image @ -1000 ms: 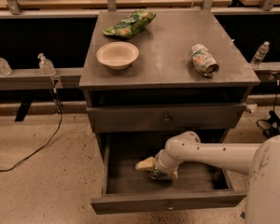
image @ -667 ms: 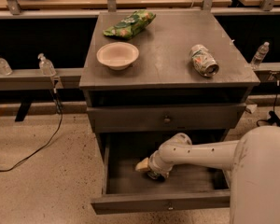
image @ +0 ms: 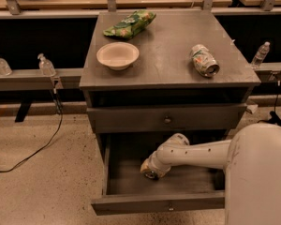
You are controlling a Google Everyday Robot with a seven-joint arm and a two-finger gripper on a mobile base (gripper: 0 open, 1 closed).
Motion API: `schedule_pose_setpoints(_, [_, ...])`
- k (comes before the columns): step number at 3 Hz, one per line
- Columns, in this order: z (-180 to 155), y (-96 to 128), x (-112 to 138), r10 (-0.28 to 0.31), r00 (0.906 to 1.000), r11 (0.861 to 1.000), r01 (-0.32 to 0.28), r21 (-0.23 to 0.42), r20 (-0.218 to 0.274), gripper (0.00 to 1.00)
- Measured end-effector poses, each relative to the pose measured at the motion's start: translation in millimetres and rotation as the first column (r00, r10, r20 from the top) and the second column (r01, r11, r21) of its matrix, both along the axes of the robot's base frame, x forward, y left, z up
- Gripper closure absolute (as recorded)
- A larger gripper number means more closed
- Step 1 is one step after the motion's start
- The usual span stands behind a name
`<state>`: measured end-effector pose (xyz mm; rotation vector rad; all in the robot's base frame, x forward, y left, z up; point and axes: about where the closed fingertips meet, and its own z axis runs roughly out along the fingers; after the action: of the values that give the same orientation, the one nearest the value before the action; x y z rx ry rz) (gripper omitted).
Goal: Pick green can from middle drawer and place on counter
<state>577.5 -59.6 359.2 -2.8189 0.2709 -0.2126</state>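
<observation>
- Since the earlier pictures the wrist has rolled: the pale tip that jutted out to the left no longer shows, while the gripper (image: 150,169) sits at much the same spot, low inside the open middle drawer (image: 118,177).
- Directly under the gripper, touching or nearly so, a small dark round shape with a silvery rim shows; I judge it to be the green can (image: 152,175).
- Only that round end is visible, facing upward, so its long axis looks closer to upright than lying, though most of it is hidden.
- The gripper is partly open and closing; whether it has hold of the can yet, I cannot tell.
- Up and behind the gripper, past the closed upper drawer front, lies the counter (image: 168,55); a lift must come forward first to clear that front.
- On the counter, above and right of the gripper, rests a paler dented can (image: 204,60).
</observation>
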Motion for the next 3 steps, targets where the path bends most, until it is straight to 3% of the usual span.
schedule_pose_setpoints(1, [3,-3,-2,-0.025,0.9994,0.999,0.026,0.028,-0.025,0.91])
schedule_pose_setpoints(2, [50,-4,0,-0.055,0.9975,0.988,0.061,0.141,-0.044,1.0])
schedule_pose_setpoints(3, [107,-5,-2,-0.055,0.9955,0.942,0.077,0.327,-0.077,1.0])
